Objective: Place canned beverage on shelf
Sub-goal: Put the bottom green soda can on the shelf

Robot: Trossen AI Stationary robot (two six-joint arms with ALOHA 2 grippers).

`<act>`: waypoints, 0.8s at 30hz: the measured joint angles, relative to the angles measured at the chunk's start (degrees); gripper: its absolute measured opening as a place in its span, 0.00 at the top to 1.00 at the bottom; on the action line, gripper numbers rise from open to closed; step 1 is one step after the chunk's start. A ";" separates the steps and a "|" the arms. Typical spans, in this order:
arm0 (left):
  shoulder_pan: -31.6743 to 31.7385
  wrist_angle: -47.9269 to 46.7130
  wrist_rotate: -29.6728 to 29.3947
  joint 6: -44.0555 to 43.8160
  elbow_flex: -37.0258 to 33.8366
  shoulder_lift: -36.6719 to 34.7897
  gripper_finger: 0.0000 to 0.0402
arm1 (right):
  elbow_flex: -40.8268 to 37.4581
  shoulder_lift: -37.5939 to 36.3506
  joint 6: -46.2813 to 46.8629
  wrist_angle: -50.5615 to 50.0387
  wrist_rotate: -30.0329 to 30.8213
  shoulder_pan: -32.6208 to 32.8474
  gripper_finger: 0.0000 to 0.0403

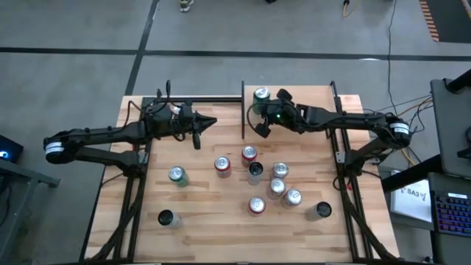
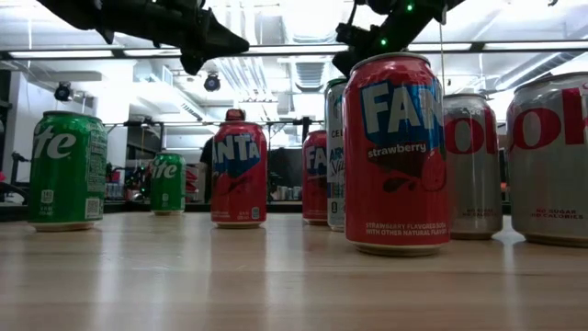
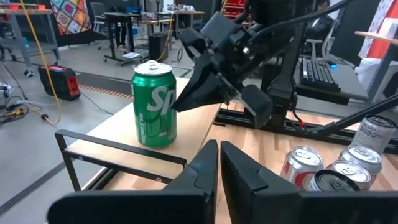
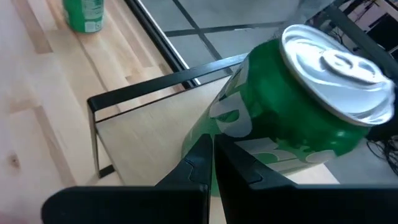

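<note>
A green soda can [image 1: 261, 94] [image 3: 154, 102] [image 4: 292, 106] stands upright on its base at the far left corner of the shelf [image 1: 305, 97] [image 3: 115, 127], a light wood board edged by black posts. My right gripper [image 1: 260, 123] [image 3: 178, 106] [image 4: 211, 158] is shut, slanting down, its tips at the can's near side at about half its height. My left gripper [image 1: 212, 121] [image 3: 219, 165] is shut on nothing and hangs level above the table, left of the shelf, pointing at it. My right gripper's shut fingertips [image 3: 181, 102] stand right at the side wall [image 3: 170, 106] of the green can, coming slanting down from the table's right and near side. I cannot tell whether they touch it. The can stands upright on the shelf.
Several cans, red, silver and green, stand in a cluster mid-table [image 1: 255, 171] [image 2: 397, 152], with single cans near the front left [image 1: 167, 218] and front right [image 1: 319, 211]. The shelf's black rails [image 1: 243, 110] [image 3: 118, 146] rise between my left gripper and the board.
</note>
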 joint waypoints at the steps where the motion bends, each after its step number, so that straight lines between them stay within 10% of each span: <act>1: 0.02 -0.01 0.00 0.05 0.00 0.00 1.00 | 0.00 0.25 -0.07 0.17 -0.10 -0.22 0.98; 24: 0.02 -0.05 -0.11 -0.04 0.00 0.59 1.00 | -0.02 1.68 -4.67 2.76 0.10 -3.24 0.98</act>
